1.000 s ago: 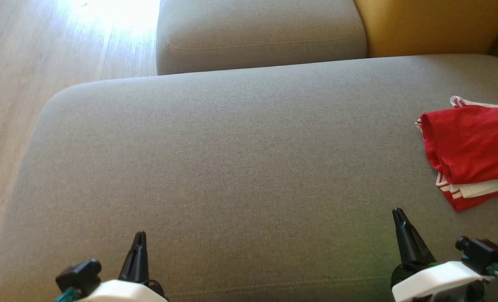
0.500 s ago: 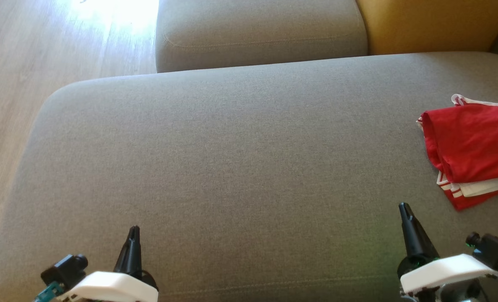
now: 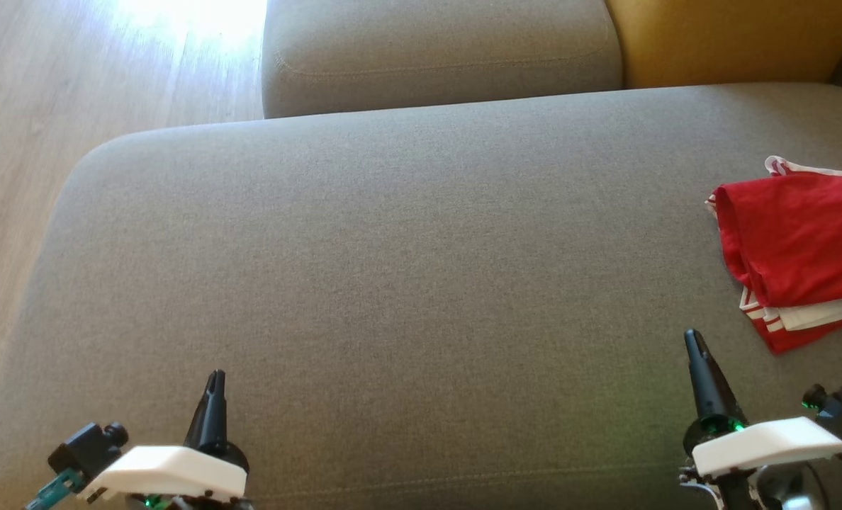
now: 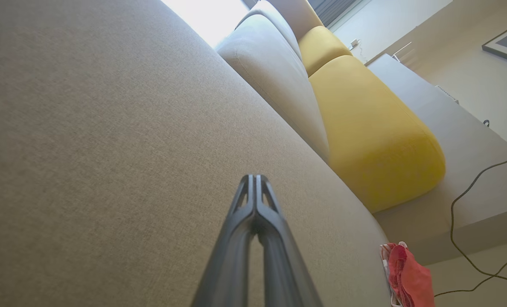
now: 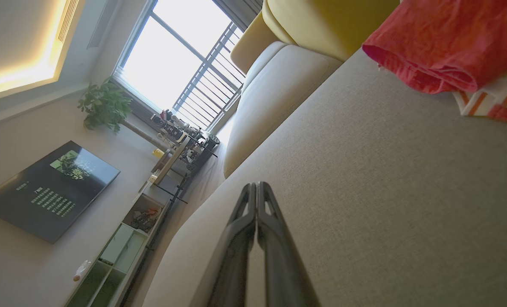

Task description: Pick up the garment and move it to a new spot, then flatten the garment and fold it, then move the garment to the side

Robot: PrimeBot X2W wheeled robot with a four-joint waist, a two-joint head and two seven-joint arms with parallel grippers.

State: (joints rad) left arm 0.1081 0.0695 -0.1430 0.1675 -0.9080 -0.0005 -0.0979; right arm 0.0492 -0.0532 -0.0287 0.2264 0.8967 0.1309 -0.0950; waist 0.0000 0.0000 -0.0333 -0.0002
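right wrist view: garment (image 5: 441,42), illegible screen (image 5: 50,192)

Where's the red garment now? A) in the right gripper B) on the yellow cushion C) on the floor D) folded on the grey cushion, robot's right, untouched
D: the red garment lies folded on the grey cushion, apart from the shut right gripper.

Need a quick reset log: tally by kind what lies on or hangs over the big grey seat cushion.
red garment: 1
grippers: 2 (left gripper, right gripper, both shut, holding nothing)
Total: 3
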